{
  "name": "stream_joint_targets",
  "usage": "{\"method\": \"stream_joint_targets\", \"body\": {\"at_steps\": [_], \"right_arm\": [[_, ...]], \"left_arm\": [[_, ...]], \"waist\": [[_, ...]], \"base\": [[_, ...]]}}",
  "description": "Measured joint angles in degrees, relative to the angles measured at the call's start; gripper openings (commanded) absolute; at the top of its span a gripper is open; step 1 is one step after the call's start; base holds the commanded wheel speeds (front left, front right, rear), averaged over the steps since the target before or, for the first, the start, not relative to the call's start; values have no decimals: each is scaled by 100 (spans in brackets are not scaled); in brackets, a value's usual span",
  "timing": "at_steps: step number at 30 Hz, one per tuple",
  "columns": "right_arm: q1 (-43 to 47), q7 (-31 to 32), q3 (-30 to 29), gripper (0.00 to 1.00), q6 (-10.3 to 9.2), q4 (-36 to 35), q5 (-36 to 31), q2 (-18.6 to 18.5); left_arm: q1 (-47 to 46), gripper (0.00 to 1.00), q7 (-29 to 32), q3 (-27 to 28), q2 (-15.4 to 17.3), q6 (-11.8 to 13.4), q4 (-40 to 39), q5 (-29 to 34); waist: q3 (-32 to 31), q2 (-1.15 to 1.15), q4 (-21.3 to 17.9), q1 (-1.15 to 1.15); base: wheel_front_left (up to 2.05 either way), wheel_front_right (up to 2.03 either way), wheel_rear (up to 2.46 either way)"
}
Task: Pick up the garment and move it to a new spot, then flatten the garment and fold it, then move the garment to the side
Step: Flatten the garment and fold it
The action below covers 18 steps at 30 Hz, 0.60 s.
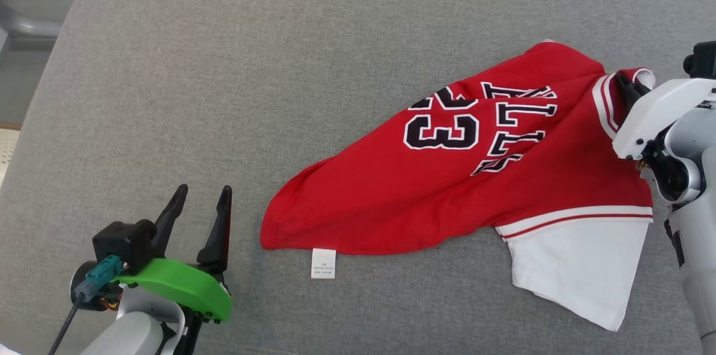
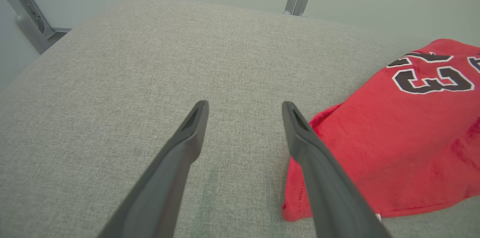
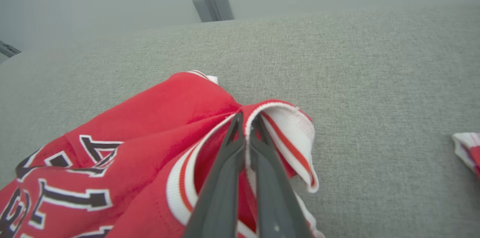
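One wide grey fabric-covered surface [image 1: 251,92] lay under the garment [image 1: 447,193] and reached well past it on every side, its edges running out of the head view. The garment, a red jersey, lay rumpled and only partly spread, with one end bunched up at the robot's right. The right gripper [image 3: 245,118] was at that bunched end, its two dark fingers pressed together on the garment's white-and-red striped trim, which folded over their tips. In the head view the pale wrist casing covered most of those fingers and the cloth beneath them. The left gripper [image 1: 203,190] stood off the garment's opposite corner, near it but not touching, fingers spread apart with nothing between them. A white panel [image 1: 576,265] with a red stripe hung from the garment's near right side, and how it joined the red cloth was hard to make out. Black numerals [image 1: 442,128] edged in white read 23 sideways beside lettering partly lost in a fold. A small white label [image 1: 323,263] stuck out from the garment's near hem, its print too small to read. A striped scrap of cloth [image 3: 468,151] was cut off at the edge of the right wrist view.
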Motion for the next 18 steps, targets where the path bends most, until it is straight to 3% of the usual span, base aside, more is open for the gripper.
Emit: {"method": "stream_joint_targets", "body": {"at_steps": [1,2,3,11,18], "right_arm": [[-55,-4,11,35,0,138,-8,-20],[-91,-51,33,84,0,268,-34,-36],[-97,-125,48,100,0,368,-38,-29],[309,-788,412,100,0,366,-189,16],[1144,-1346,445,100,1,-973,-279,79]], "left_arm": [[-14,100,0,-2,-14,-20,32,0],[-19,100,0,-8,-23,-36,73,0],[-19,100,-1,-9,-31,-38,107,0],[40,100,-25,107,-29,-26,165,-1],[288,100,-57,450,118,167,-91,44]], "waist": [[20,0,31,0],[38,0,65,0],[46,0,93,0],[-203,0,51,0],[-643,0,-286,0]], "base": [[0,0,0],[0,0,0],[0,0,0],[0,0,0],[0,0,0]]}}
